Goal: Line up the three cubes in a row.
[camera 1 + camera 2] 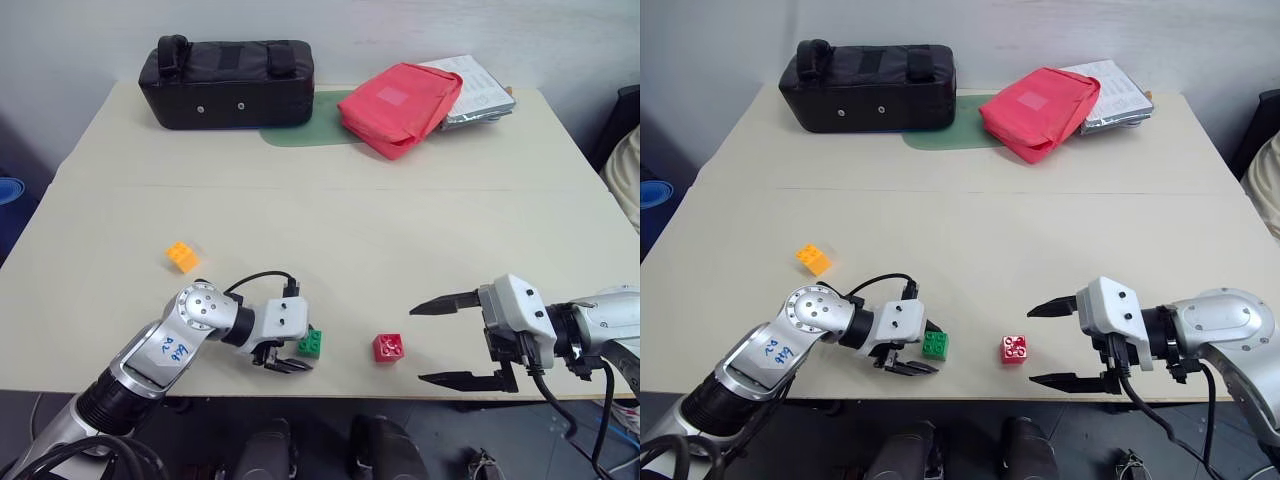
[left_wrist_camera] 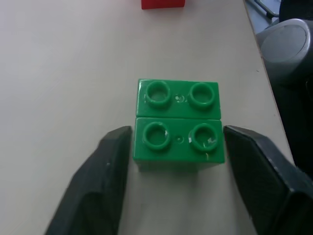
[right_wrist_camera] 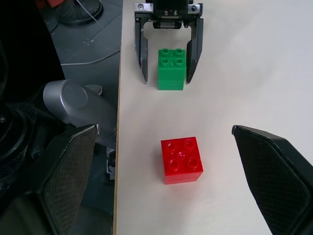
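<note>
The green cube [image 1: 310, 343] rests on the table near its front edge. My left gripper [image 1: 305, 350] straddles it, open, with a finger [image 2: 105, 171] on each side and a narrow gap showing in the right wrist view. The red cube [image 1: 388, 347] sits a short way to the right of the green one. My right gripper [image 1: 417, 344] hovers just right of the red cube, wide open and holding nothing. The orange-yellow cube [image 1: 182, 256] lies apart, farther back on the left.
At the back of the table [image 1: 350, 220] stand a black bag [image 1: 227, 82], a red pouch [image 1: 400, 107] on a silver packet [image 1: 485, 95], and a green mat [image 1: 310, 132]. The front edge runs just below both grippers.
</note>
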Controlling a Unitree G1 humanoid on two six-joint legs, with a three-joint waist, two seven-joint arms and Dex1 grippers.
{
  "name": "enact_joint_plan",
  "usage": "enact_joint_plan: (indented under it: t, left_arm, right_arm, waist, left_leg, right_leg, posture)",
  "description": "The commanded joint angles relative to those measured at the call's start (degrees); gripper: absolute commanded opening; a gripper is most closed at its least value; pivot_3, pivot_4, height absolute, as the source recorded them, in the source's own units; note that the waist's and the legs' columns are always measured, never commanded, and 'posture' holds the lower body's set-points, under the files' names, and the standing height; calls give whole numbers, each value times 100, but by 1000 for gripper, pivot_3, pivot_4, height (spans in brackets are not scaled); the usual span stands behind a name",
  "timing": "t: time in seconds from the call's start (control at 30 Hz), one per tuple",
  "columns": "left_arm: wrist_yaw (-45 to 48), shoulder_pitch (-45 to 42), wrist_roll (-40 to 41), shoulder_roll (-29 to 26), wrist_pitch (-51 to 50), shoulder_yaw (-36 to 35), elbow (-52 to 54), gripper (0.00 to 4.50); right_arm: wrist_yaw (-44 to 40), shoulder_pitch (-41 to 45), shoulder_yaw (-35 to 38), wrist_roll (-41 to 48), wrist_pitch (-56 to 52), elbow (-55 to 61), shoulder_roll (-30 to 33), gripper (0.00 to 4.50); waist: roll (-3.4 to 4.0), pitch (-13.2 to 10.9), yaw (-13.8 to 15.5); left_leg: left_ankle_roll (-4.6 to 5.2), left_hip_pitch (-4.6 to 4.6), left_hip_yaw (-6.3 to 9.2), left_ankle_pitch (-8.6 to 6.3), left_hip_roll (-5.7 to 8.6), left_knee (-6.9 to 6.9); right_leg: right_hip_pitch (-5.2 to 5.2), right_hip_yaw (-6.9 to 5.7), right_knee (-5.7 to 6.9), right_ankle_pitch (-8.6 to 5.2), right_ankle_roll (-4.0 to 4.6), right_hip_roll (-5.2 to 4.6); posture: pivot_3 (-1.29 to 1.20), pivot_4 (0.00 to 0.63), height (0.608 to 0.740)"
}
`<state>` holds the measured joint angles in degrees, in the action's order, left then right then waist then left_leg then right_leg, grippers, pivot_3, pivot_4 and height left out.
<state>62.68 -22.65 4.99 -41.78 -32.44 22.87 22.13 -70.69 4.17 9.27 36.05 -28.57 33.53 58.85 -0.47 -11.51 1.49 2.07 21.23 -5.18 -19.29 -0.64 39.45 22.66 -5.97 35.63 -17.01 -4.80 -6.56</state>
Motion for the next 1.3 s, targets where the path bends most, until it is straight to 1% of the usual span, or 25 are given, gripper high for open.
enact_joint_plan:
  t: [0.03, 0.07, 0.17, 0.23, 0.3, 0.4, 0.43, 0.5, 0.53, 0.6, 0.67, 0.73, 0.8, 0.9, 1.03, 1.1, 1.2, 1.3]
  left_arm:
    - [-30, 4, 56, -69, -88, -102, 128, 4321]
    - [-43, 8, 118, -91, -163, -196, 168, 4465]
    - [-76, 57, 317, -198, -362, -527, 285, 4465]
    - [-83, 181, 519, -356, -445, -937, 360, 4465]
    - [-65, 481, 796, -583, -490, -1574, 458, 4465]
    - [-171, 1070, 1168, -738, -496, -2601, 554, 4465]
    - [-100, 1410, 1519, -710, -631, -3268, 622, 4465]
    - [-5, 1970, 1955, -674, -738, -4206, 704, 4465]
    - [3, 2189, 2064, -676, -732, -4498, 727, 4465]
    - [-74, 2719, 2039, -663, -630, -5034, 665, 4465]
    - [-284, 3302, 1909, -520, -521, -5620, 498, 4465]
    - [-545, 3698, 1704, -396, -293, -5926, 295, 4465]
    - [-833, 4042, 1385, -265, 159, -6189, -148, 4465]
    - [-1135, 4134, 1277, -180, 416, -6302, -448, 4465]
    - [-1272, 3610, 1279, -318, 555, -5862, -816, 4465]
    - [-1247, 3109, 1164, -491, 743, -5516, -1346, 4465]
    - [-1159, 2140, 929, -772, 1031, -4835, -2332, 4465]
    - [-966, 1411, 747, -968, 1203, -4244, -3063, 4465]
  right_arm:
    - [-27, 79, 1, 0, 123, -6, 6, 4500]
    - [-38, 99, -10, -12, 132, -21, 4, 4500]
    - [-84, 184, -45, -43, 165, -97, 0, 4500]
    - [-118, 301, -77, -29, 178, -181, -4, 4500]
    - [-137, 502, -116, 54, 145, -303, -45, 4500]
    - [-146, 816, -169, 218, 20, -506, -133, 4500]
    - [-170, 974, -224, 261, -23, -605, -171, 4500]
    - [-233, 1205, -325, 288, -64, -775, -213, 4500]
    - [-269, 1282, -363, 285, -71, -846, -224, 4500]
    - [-365, 1443, -433, 315, -91, -992, -257, 4500]
    - [-466, 1632, -508, 334, -91, -1145, -316, 4500]
    - [-538, 1761, -554, 320, -76, -1252, -361, 4500]
    - [-581, 1928, -584, 371, -115, -1337, -403, 4500]
    - [-624, 2087, -613, 377, -149, -1434, -452, 4500]
    - [-634, 2153, -642, 340, -150, -1455, -510, 4500]
    - [-612, 2128, -611, 356, -178, -1395, -513, 4500]
    - [-528, 2056, -536, 390, -225, -1277, -508, 4500]
    - [-383, 1946, -444, 361, -191, -1131, -510, 4500]
  waist:
    - [0, 0, 0]
    - [0, 0, -1]
    - [0, 0, -12]
    - [0, 0, -22]
    - [1, -1, -59]
    - [2, -1, -97]
    - [2, -1, -99]
    - [2, -1, -150]
    - [2, -2, -155]
    - [3, -2, -161]
    - [4, -2, -161]
    - [4, -3, -158]
    - [4, -3, -143]
    - [4, -3, -141]
    - [4, -3, -84]
    - [6, -2, -83]
    - [7, -2, -74]
    - [7, -2, -116]
  left_leg:
    - [0, 0, 1, 0, 0, 0]
    - [0, 0, 1, 0, 0, 0]
    - [0, 0, 1, 0, 0, 0]
    - [-1, 0, 2, 0, 0, -3]
    - [-1, 0, 1, 0, -1, -7]
    - [-7, -2, 1, -2, -4, -14]
    - [-7, -2, 2, -2, -4, -15]
    - [-9, -1, 3, -2, -5, -19]
    - [-9, -2, 5, -3, -5, -19]
    - [-11, -2, 5, -4, -5, -21]
    - [-13, -3, 5, -5, -5, -22]
    - [-14, -4, 4, -7, -5, -23]
    - [-14, -3, 7, -11, -5, -25]
    - [-15, -2, 6, -20, -5, -28]
    - [-18, 0, 7, -27, -4, -30]
    - [-43, 0, 5, -41, -4, -32]
    - [-43, 4, 2, -37, -4, -36]
    - [-24, 10, -8, -24, -4, -40]
  right_leg:
    - [0, 0, 0, 0, 0, 0]
    - [0, -1, 0, 0, 0, 0]
    - [1, -1, 0, 0, 0, 0]
    - [2, -2, -1, -1, 1, 0]
    - [4, -1, -2, -1, 2, 0]
    - [6, -2, -6, -3, 6, 0]
    - [6, -3, -7, -3, 6, 0]
    - [6, -4, -11, -4, 7, 0]
    - [5, -5, -12, -4, 7, -1]
    - [5, -6, -14, -4, 8, -1]
    - [5, -6, -16, -5, 8, -2]
    - [5, -5, -17, -5, 8, -2]
    - [6, -7, -18, -5, 10, -4]
    - [12, -6, -17, -6, 11, -7]
    - [14, -5, -18, -7, 13, -13]
    - [18, -3, -18, -6, 14, -13]
    - [30, -6, -9, -9, 18, -12]
    - [44, -3, -3, -9, 19, -10]
  posture:
    - [0, 150, 740]
    - [0, 150, 740]
    - [0, 150, 740]
    - [0, 150, 740]
    - [0, 150, 740]
    - [0, 150, 740]
    - [0, 150, 740]
    - [0, 150, 740]
    - [0, 150, 740]
    - [0, 150, 740]
    - [0, 150, 740]
    - [0, 150, 740]
    - [0, 150, 740]
    - [0, 150, 740]
    - [0, 150, 740]
    - [0, 150, 740]
    - [0, 150, 740]
    - [0, 150, 740]
